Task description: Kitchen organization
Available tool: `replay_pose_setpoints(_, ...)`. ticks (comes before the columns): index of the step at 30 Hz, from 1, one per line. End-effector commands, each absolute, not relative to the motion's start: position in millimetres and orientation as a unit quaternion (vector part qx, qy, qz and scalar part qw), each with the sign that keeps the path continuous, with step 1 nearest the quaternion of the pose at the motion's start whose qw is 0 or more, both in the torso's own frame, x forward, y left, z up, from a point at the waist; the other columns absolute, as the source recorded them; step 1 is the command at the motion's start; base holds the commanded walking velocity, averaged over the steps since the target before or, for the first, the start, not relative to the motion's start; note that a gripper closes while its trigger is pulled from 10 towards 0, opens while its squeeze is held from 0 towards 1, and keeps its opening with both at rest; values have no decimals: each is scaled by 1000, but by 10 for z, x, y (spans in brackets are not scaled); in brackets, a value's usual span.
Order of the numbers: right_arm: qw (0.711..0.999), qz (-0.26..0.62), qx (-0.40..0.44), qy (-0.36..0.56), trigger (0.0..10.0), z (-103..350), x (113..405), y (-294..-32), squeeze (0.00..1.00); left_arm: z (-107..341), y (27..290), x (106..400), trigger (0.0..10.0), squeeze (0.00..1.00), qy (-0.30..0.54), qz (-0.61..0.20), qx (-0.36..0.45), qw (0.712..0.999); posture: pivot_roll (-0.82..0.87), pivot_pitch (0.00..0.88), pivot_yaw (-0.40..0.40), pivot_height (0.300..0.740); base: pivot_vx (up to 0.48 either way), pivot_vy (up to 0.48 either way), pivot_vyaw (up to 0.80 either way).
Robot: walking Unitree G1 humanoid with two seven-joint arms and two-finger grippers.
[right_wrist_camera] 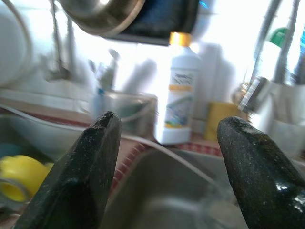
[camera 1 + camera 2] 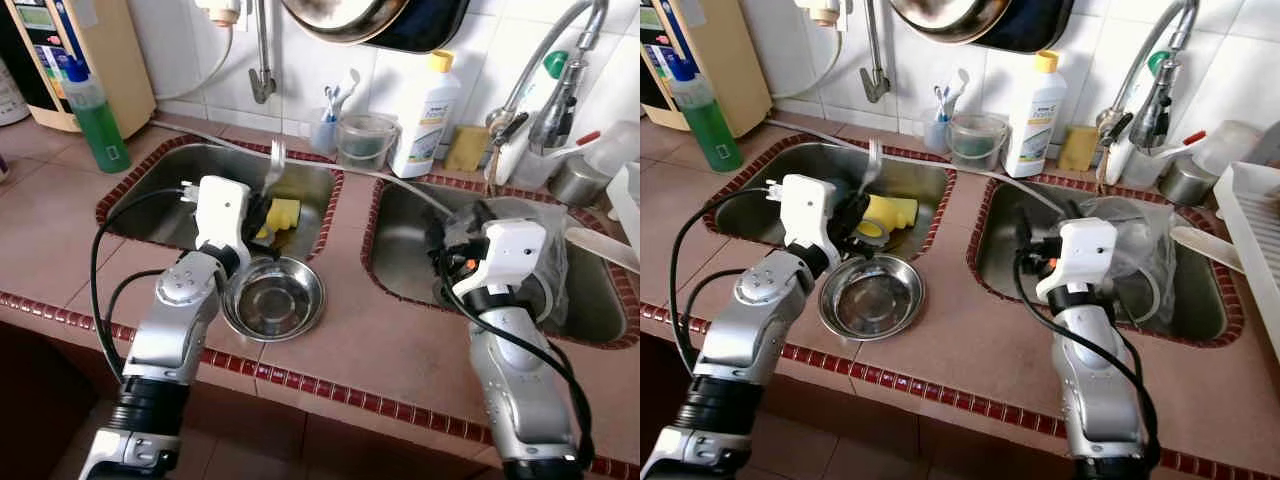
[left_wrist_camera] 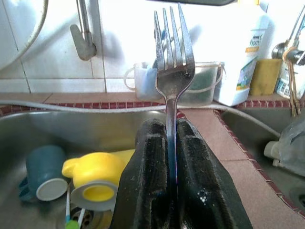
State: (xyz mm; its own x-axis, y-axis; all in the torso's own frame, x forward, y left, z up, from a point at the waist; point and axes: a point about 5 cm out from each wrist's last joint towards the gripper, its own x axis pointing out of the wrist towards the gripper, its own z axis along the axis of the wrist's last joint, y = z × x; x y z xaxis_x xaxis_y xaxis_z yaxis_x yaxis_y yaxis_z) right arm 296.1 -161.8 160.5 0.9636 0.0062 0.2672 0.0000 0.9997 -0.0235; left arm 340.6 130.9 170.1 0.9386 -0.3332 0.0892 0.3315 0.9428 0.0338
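A silver-armed humanoid robot stands at a tiled, terracotta-coloured counter with two steel sinks, its left gripper holding a stainless-steel fork upright over the left sink, jaws clamped tight on the handle, tines pointing up. The fork is lifted clear of the basin but has not yet been put anywhere, so the tidying looks to be at an early stage.

Much remains. In the left sink lie a yellow plastic cup on its side and a dark teal mug, with what may be a toothbrush by the drain. A round stainless-steel bowl sits on the counter at the sink's front edge, just beside the left arm. The right sink holds crumpled clear plastic.

The right gripper hangs over the right sink with its jaws wide apart, holding nothing. A white dish rack at the far right seems a likely place for the fork, though that is only a guess.

Writing is scarce: the white detergent bottle with the yellow cap at the tiled wall carries a word that reads roughly "home"; the rest is too small. The green liquid bottle at the far left has a label that cannot be read.
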Motion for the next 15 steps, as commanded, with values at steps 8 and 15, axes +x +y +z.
replay_pose_setpoints(8,986,-77,-74,-128,10000,1506,3079,-1565,0,1590,1190,3448,10000,0,-74,-180,-23,981,51,0,-18,740,0,0,0)
replay_pose_setpoints(15,984,-95,-71,-132,10000,1457,3095,-1591,0,1659,1224,3515,10000,0,-96,-164,-39,981,39,0,-6,740,0,0,0)
